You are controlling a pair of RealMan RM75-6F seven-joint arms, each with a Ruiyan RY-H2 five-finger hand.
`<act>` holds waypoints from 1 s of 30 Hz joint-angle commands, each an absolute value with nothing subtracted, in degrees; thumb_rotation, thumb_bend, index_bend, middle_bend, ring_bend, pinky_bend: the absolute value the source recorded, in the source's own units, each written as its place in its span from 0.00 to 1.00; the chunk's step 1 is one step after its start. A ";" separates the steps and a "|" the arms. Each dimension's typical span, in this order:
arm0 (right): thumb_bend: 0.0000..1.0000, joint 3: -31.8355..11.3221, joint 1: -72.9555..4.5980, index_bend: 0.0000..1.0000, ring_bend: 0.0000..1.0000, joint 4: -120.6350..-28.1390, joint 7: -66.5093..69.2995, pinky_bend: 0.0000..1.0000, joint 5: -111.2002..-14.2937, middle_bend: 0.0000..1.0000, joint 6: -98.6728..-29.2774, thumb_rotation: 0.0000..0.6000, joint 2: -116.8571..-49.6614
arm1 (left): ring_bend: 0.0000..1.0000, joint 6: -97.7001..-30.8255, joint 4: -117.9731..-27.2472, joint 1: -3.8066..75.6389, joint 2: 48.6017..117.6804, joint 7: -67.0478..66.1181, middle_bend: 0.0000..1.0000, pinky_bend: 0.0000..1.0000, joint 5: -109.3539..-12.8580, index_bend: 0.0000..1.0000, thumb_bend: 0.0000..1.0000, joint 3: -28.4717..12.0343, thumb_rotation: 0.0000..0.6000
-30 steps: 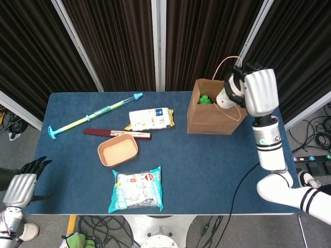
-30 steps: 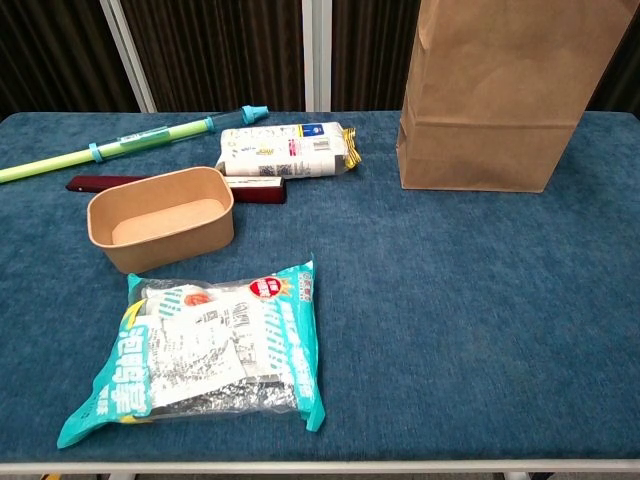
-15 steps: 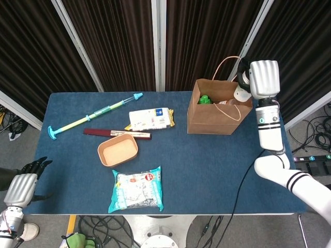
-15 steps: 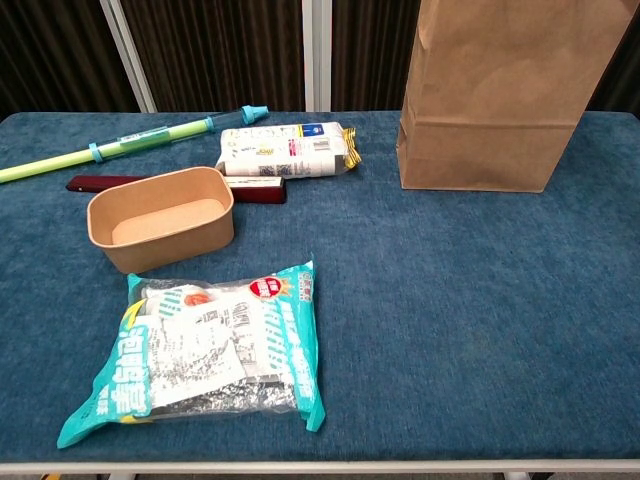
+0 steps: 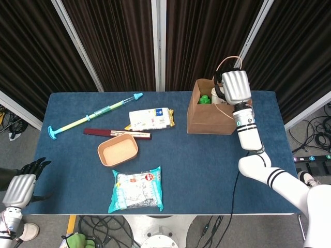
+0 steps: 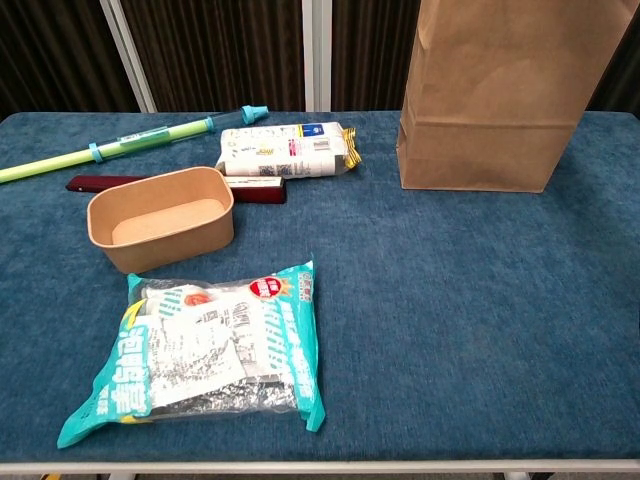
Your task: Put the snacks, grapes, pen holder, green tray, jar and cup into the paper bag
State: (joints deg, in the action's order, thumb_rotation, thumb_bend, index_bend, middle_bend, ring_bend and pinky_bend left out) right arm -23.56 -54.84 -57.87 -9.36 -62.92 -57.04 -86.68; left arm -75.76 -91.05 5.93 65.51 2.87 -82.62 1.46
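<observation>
The brown paper bag [image 5: 208,122] [image 6: 488,100] stands open at the table's back right. Something green [image 5: 205,99] shows inside it, with a white object [image 5: 216,96] beside that. My right hand [image 5: 234,87] hangs over the bag's mouth, back facing the camera, its dark fingers dipping toward the opening; whether it holds anything is hidden. A teal snack bag [image 5: 137,189] [image 6: 205,355] lies near the front edge. A white snack pack [image 5: 150,119] [image 6: 285,152] lies mid-table. My left hand [image 5: 20,187] hangs off the front left corner, fingers apart, holding nothing.
A brown paper bowl [image 5: 118,150] [image 6: 160,215] sits left of centre. Behind it lie a dark red flat case [image 5: 116,133] [image 6: 110,183] and a long green tube with a teal tip [image 5: 93,117] [image 6: 110,150]. The blue table [image 5: 207,165] has bare cloth at the right front.
My right hand swung from the bag's right side leftward to above its opening. The white object it carried earlier no longer shows in the hand. The left hand stayed put.
</observation>
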 commanded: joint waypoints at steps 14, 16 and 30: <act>0.09 -23.40 -42.93 0.10 0.17 -87.06 -6.72 0.30 -67.58 0.27 -68.79 1.00 -70.04 | 0.13 -77.20 -90.74 5.59 65.19 3.65 0.17 0.14 -83.69 0.20 0.04 1.39 1.00; 0.11 -22.07 -39.57 0.17 0.22 -91.83 -5.35 0.36 -70.05 0.31 -71.23 1.00 -66.30 | 0.13 -77.54 -90.68 5.53 65.18 3.67 0.17 0.14 -83.88 0.20 0.04 1.32 1.00; 0.15 -3.20 -13.58 0.26 0.17 -98.46 10.67 0.34 -90.64 0.28 -88.38 1.00 -53.05 | 0.13 -81.01 -90.26 5.64 66.22 0.05 0.17 0.14 -84.71 0.20 0.04 -0.57 1.00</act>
